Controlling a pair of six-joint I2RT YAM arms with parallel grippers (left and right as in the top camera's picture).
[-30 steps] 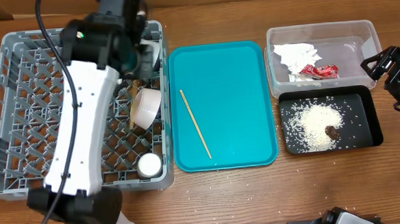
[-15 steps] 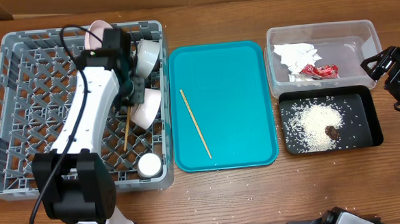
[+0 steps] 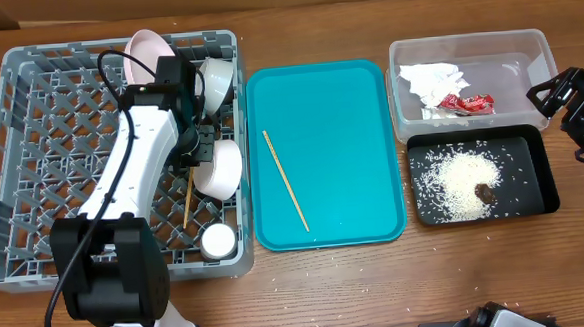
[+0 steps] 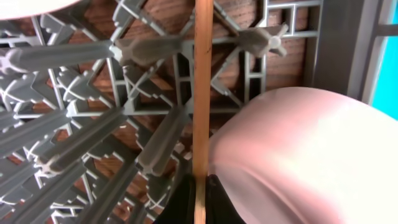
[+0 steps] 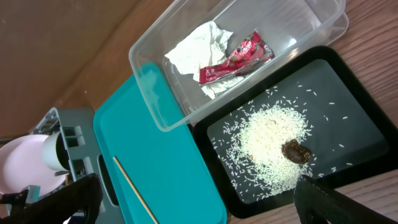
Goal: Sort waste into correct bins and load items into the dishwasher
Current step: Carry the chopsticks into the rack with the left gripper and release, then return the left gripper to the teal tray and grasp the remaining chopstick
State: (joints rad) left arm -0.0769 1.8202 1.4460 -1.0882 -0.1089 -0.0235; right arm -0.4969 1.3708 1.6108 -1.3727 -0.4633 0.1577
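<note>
My left gripper (image 3: 193, 147) is inside the grey dish rack (image 3: 30, 137), shut on a wooden chopstick (image 4: 202, 93) that points down at the lattice floor beside a white bowl (image 4: 298, 155). The chopstick also shows in the overhead view (image 3: 187, 197). A second chopstick (image 3: 285, 180) lies on the teal tray (image 3: 349, 110). The rack also holds a pink plate (image 3: 146, 49), two white bowls and a small white cup (image 3: 216, 241). The clear tub (image 3: 526, 43) holds the napkin (image 3: 430, 78) and red wrapper (image 3: 466, 102). The black tray (image 3: 543, 170) holds rice (image 3: 453, 180) and a brown lump (image 3: 485, 191). My right gripper (image 3: 569, 94) is open and empty at the right edge.
The wooden table (image 3: 378, 279) in front of the teal tray is bare. The left arm stretches over the rack's middle. The right wrist view shows the tub (image 5: 149, 68), black tray (image 5: 367, 118) and teal tray (image 5: 161, 174).
My left arm has moved toward the rack's middle and lowered. The chopstick in its gripper has come down into the rack by a white bowl. The right arm has not moved.
</note>
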